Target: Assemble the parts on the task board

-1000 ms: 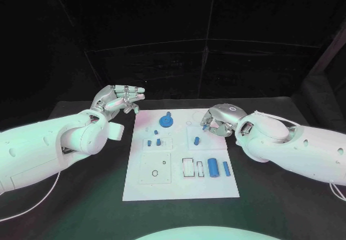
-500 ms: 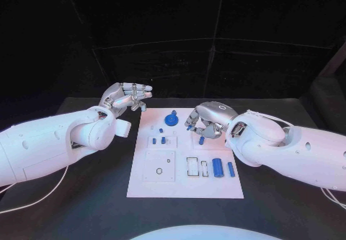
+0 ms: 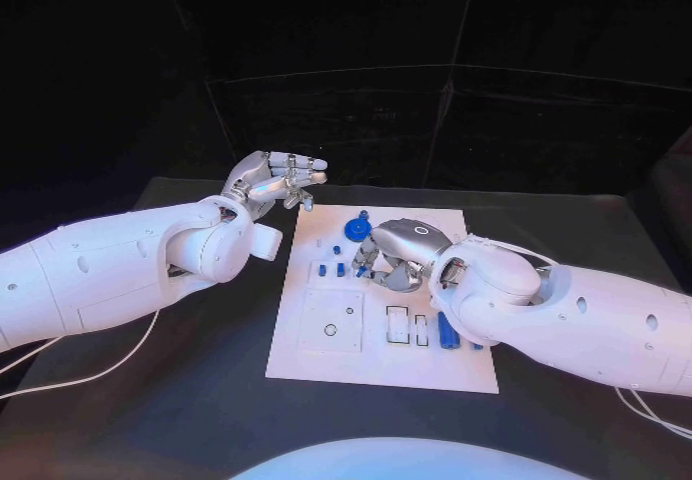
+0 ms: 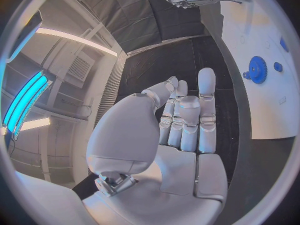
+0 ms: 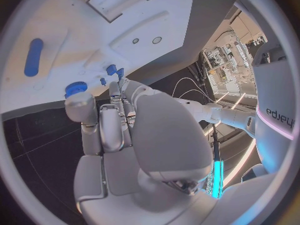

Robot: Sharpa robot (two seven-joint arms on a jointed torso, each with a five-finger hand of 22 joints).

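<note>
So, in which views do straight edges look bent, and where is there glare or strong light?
Left wrist view: the task board edge curves strongly, and bright strip lights glare beside the left hand. Right wrist view: the board's edge bows too, behind the right hand, with a bright room area at the rim. Head view: board edges stay straight and the background is dark.

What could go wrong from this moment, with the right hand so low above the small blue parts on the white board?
1. The right hand hangs close over the small blue pegs on the task board; a slightly wrong descent might knock them over.
2. The right arm hides part of the board in the head view, so the blue cylinder beside it could be brushed unnoticed.
3. The left hand is off the board, so nothing steadies it.
</note>
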